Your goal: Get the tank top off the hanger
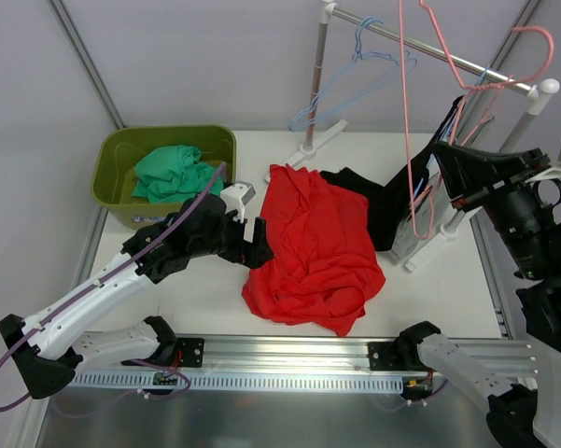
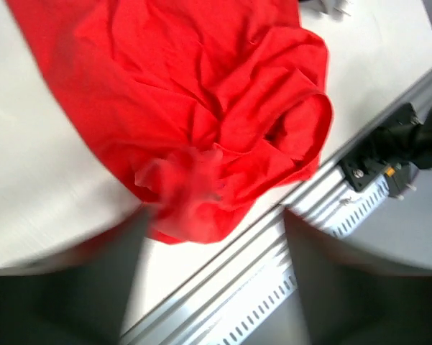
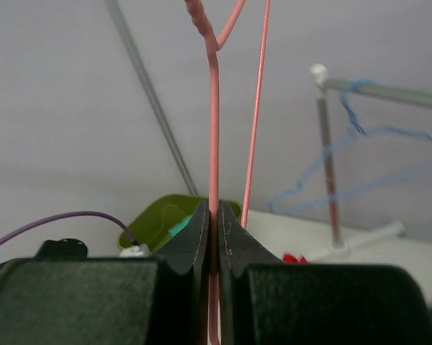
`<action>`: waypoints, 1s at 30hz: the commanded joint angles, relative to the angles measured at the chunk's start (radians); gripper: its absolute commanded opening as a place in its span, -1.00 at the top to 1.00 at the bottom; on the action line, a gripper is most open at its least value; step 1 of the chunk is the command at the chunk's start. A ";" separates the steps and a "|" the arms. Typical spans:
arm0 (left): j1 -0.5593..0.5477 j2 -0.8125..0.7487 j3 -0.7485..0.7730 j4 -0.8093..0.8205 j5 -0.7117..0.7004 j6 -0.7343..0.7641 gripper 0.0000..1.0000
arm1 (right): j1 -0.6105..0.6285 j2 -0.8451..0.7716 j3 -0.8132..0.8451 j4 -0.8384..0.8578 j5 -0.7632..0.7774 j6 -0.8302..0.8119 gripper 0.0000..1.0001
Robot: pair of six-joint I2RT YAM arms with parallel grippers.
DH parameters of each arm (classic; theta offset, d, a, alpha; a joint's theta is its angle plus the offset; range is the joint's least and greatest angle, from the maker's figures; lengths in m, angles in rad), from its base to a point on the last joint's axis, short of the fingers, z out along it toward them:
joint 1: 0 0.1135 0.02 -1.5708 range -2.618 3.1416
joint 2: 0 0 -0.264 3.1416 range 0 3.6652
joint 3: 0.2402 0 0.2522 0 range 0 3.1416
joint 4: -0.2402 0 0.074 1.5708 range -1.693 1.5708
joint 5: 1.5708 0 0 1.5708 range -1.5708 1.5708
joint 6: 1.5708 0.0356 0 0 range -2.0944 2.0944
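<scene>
The red tank top [image 1: 313,247] lies crumpled on the white table, off the hanger; it fills the top of the left wrist view [image 2: 201,93]. My left gripper [image 1: 257,245] hovers at its left edge with the jaws wide apart and empty [image 2: 216,251]; its fingers are blurred. My right gripper [image 1: 445,168] is shut on the wire of the pink hanger [image 1: 404,93], held up at the right by the rack. In the right wrist view the gripper [image 3: 213,215] pinches the hanger's pink wire [image 3: 214,108] between the pads.
A black garment [image 1: 378,205] lies by the rack's foot. A green bin [image 1: 117,159] with green cloth [image 1: 173,173] stands at the back left. A blue hanger [image 1: 355,75] hangs on the rack rail [image 1: 429,51]. The metal rail [image 1: 289,350] runs along the near edge.
</scene>
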 commanded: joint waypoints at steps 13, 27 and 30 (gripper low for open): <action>0.003 0.040 0.159 -0.116 -0.182 0.030 -0.97 | 0.000 0.338 0.144 -0.462 0.571 0.103 0.99; 0.003 -0.060 0.108 -0.198 -0.151 0.021 -0.97 | -0.035 0.876 0.660 -0.446 0.691 -0.025 0.99; 0.003 -0.069 0.091 -0.201 -0.137 0.013 -0.97 | -0.036 0.960 0.683 -0.407 0.683 -0.022 0.99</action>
